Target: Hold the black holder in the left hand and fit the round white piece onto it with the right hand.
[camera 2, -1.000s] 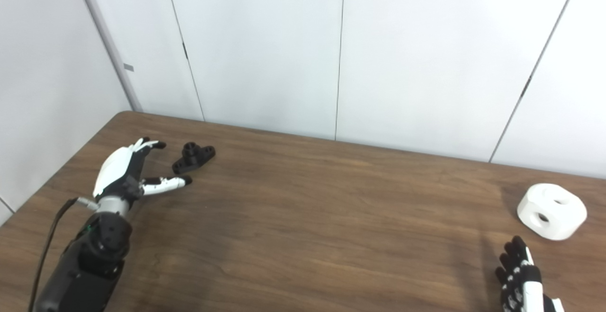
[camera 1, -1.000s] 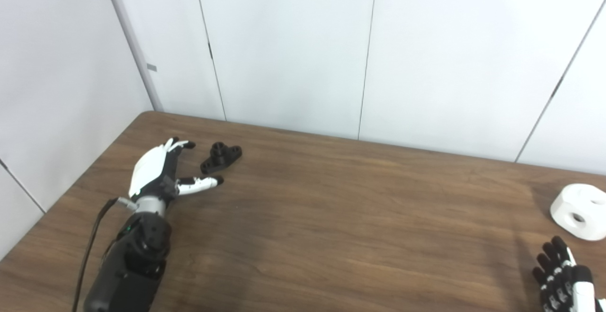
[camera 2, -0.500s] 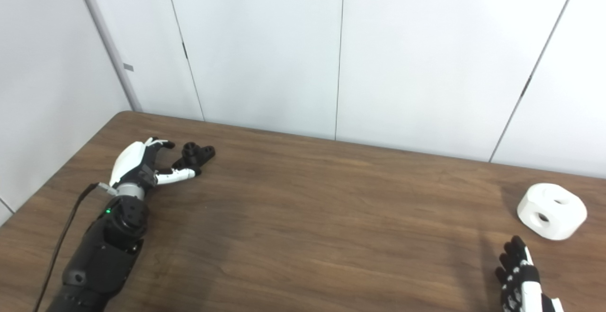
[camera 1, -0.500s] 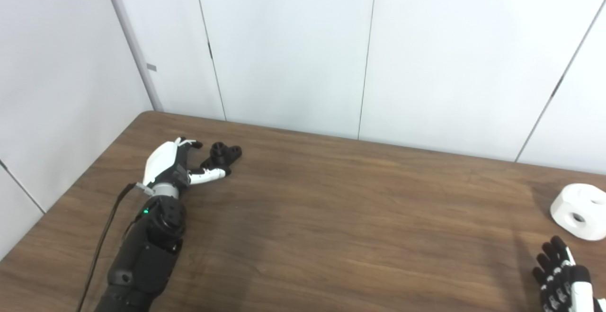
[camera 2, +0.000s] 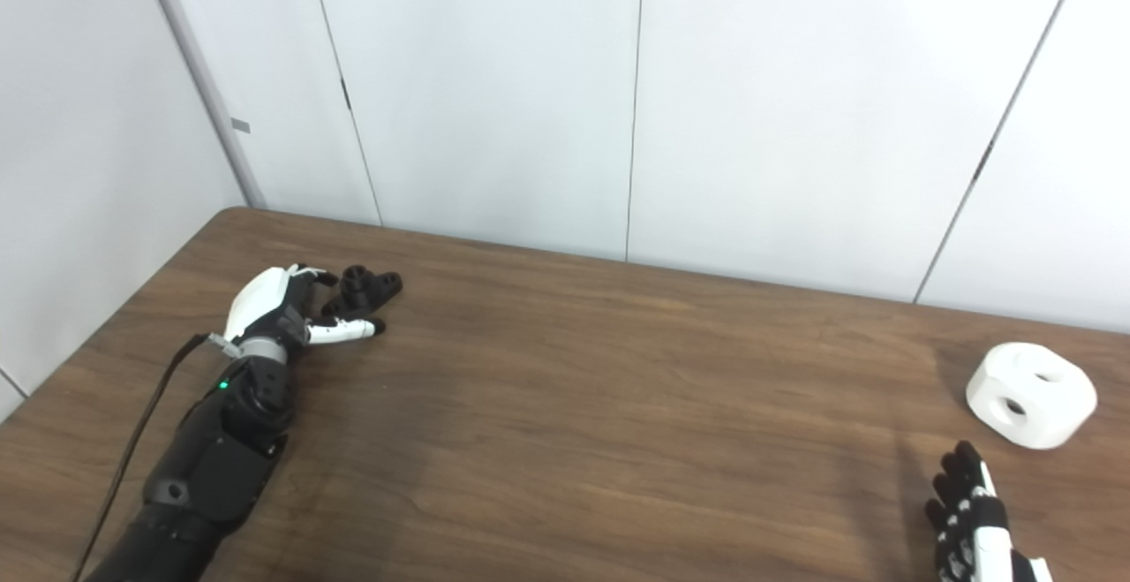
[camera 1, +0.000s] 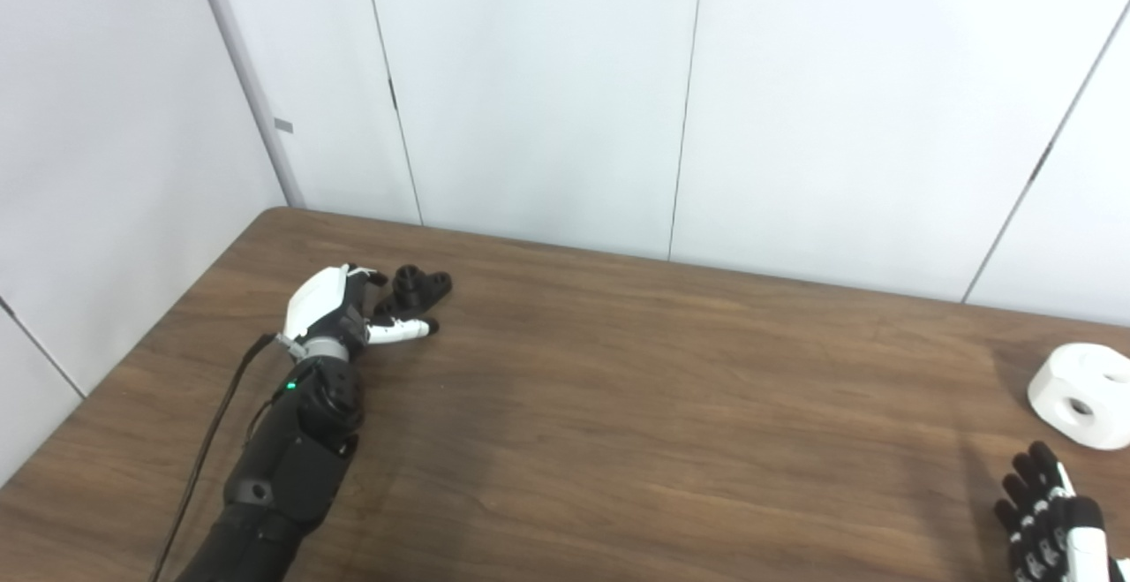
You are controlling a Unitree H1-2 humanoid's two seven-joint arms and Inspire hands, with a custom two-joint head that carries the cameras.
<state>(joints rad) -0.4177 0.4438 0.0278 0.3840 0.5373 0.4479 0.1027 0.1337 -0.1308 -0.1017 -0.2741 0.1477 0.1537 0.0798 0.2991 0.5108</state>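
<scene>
Holder [camera 1: 412, 292] far left on table [camera 1: 618, 405], round piece [camera 1: 1081, 395] far right

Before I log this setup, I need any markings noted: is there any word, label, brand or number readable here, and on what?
None can be read.
black holder: no marking shows.
round white piece: plain, only holes.
left hand and right hand: no lettering visible.
Small grey tag on the wall strip: too small to read.
</scene>
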